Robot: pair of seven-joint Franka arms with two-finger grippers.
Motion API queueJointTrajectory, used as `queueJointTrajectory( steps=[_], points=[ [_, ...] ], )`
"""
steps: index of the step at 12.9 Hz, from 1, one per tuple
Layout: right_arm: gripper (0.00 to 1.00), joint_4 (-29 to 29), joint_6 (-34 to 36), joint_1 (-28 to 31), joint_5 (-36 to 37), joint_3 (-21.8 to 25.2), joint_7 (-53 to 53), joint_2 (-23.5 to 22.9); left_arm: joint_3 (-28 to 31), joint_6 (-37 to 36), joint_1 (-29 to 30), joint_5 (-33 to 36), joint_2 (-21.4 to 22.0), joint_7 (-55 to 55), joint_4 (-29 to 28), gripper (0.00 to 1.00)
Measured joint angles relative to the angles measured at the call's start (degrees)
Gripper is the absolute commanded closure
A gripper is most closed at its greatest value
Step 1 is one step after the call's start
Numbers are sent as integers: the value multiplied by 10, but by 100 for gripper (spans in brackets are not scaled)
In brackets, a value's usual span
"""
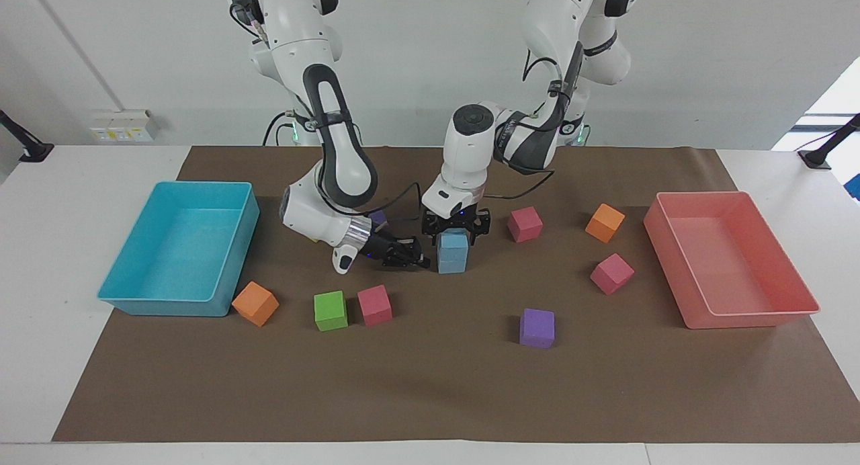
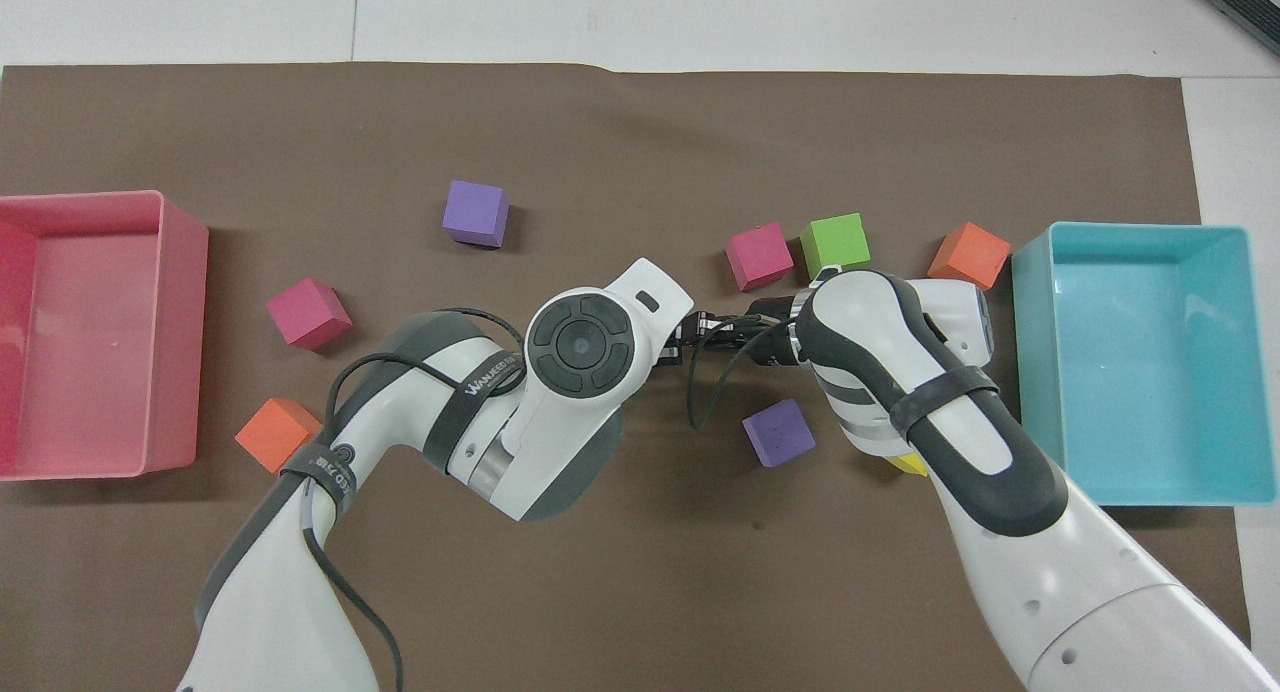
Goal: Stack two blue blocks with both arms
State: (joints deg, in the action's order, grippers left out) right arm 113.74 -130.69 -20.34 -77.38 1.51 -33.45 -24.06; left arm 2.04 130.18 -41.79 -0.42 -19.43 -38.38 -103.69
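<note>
Stacking: blue blocks [image 1: 453, 250] stand one on another at mat centre.
Left gripper [image 1: 455, 228]: my fingers straddle the top block, apparently open.
Right gripper [image 1: 403, 253]: beside the stack; opening unreadable.
Risk: my lifting crookedly could topple it.

— Where does the facing view look from?
— High across the table, toward the robots, taking in both arm bases, the wall, and the whole brown mat [image 1: 430, 391], from a moderate distance.
— And the overhead view?
— High above the robots' own end, looking forward and steeply down, closer in, so the arms fill its lower half.
— What do they share?
— The mat [image 2: 620, 122], the turquoise tray [image 1: 176, 250] [image 2: 1140, 362], the pink tray [image 1: 729, 260] [image 2: 90, 332] and the scattered cubes, half a turn apart, so the trays swap sides.
</note>
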Motion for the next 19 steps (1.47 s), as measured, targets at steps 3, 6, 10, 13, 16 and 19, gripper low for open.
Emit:
queueJointTrajectory(
  steps=[3, 6, 10, 13, 16, 19],
  points=[
    [100, 0, 0, 0, 0, 0, 0, 0, 2, 1, 0, 0, 1, 0, 3, 0],
    [100, -2, 0, 0, 0, 0, 0, 0, 10, -8, 4, 0, 24, 0, 10, 0],
    [100, -9, 0, 0, 35, 4, 18, 11, 15, -114, 53, 0, 102, 77, 12, 0],
    [100, -18, -1, 2, 153, 7, 111, 39, 17, -186, 123, 0, 157, 185, 11, 0],
    [100, -24, -1, 12, 288, 12, 194, 73, 20, -231, 187, 0, 191, 283, 10, 0],
    [94, -37, 8, 24, 460, 13, 292, 102, 25, -272, 235, 0, 201, 338, 25, 0]
  ],
)
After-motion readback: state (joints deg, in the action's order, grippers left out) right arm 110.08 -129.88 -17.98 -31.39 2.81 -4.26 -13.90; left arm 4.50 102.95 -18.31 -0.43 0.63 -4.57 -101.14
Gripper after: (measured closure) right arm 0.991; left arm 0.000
